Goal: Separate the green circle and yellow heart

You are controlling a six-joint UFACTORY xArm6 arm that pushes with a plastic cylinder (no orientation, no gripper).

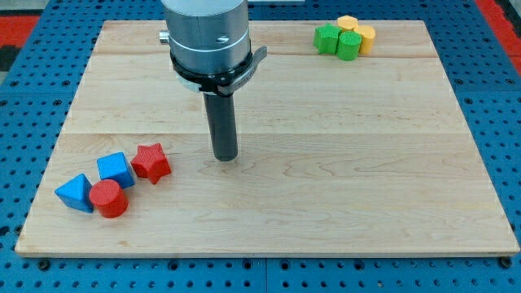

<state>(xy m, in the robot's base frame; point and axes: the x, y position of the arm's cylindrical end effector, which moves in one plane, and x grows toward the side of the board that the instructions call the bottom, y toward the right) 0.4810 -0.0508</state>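
At the view's top right a green circle touches a yellow heart on its right. A green star-like block and a yellow block press against them in one tight cluster. My tip rests on the board left of centre, far down and left of that cluster. It stands right of a red star.
A blue cube, a blue triangle and a red circle lie at the view's bottom left beside the red star. The wooden board sits on a blue pegboard.
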